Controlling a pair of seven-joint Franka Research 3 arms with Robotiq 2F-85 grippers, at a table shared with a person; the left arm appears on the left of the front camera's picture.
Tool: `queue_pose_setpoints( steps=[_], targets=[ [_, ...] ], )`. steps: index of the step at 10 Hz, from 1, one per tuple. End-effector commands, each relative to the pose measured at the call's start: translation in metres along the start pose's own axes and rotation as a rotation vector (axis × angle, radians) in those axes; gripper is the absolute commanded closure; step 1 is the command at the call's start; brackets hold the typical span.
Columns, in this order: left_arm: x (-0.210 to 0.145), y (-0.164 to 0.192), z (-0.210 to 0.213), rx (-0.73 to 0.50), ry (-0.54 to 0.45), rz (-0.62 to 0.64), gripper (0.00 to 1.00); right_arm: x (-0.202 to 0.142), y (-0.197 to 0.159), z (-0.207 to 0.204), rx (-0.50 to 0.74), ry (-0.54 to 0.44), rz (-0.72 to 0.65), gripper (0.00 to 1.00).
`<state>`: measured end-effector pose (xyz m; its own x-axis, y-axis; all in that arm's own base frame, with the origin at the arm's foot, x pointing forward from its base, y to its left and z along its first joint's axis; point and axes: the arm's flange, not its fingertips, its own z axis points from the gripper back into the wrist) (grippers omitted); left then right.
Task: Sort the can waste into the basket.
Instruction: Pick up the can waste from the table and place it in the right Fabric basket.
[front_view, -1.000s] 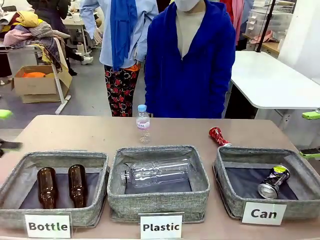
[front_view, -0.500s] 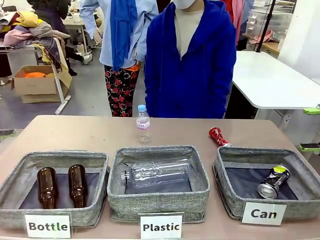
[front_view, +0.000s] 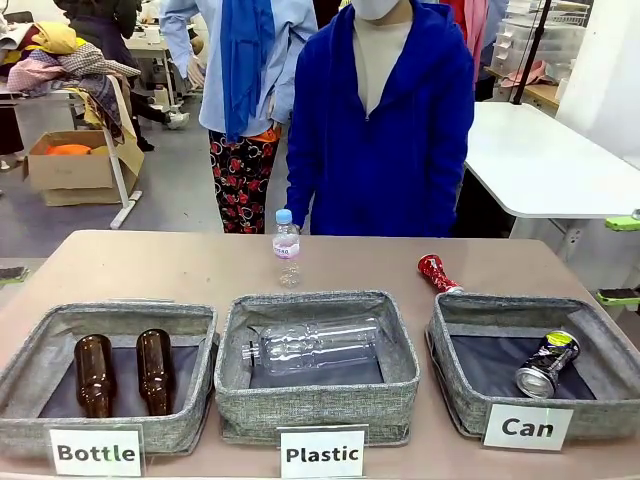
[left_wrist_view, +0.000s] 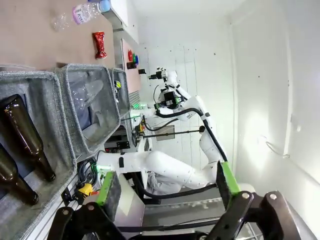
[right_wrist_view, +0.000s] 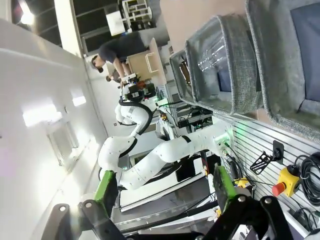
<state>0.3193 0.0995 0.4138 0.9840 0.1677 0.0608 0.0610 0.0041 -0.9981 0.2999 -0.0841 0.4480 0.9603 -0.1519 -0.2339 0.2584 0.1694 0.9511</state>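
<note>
A crushed red can (front_view: 437, 272) lies on the table just behind the grey basket (front_view: 500, 306) carded "Can". Inside that basket rests a dark can (front_view: 547, 364) with silver ends. My right gripper (front_view: 621, 260) hangs open at the table's right edge, off to the right of the basket. One fingertip (front_view: 12, 272) of my left gripper pokes in at the left edge. In the left wrist view my left gripper (left_wrist_view: 167, 185) stands open and holds nothing, with the red can (left_wrist_view: 99, 44) far off. The right wrist view has my right gripper (right_wrist_view: 165, 189) open, the basket (right_wrist_view: 272, 70) at upper right.
A "Bottle" bin (front_view: 110, 312) holds two brown bottles, and a "Plastic" bin (front_view: 316, 300) holds a clear bottle. A small plastic bottle (front_view: 286, 243) stands upright mid-table. A person in a blue jacket (front_view: 385, 130) stands at the far edge.
Both grippers have shifted only slightly at the picture's sides. The left one has nearly left the front view. The cans and bins have not moved.
</note>
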Motion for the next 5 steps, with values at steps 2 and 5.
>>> queue_pose_setpoints(
  steps=[2,5],
  targets=[
    [-0.0033,-0.0028,0.0009,-0.005,0.01,-0.018,0.0,-0.0026,-0.0005,-0.0013,-0.013,0.013,-0.016,0.0],
    [-0.0033,-0.0028,0.0009,-0.005,0.01,-0.018,0.0,0.0,0.0,0.0,0.0,0.0,0.0,0.0]
  ],
)
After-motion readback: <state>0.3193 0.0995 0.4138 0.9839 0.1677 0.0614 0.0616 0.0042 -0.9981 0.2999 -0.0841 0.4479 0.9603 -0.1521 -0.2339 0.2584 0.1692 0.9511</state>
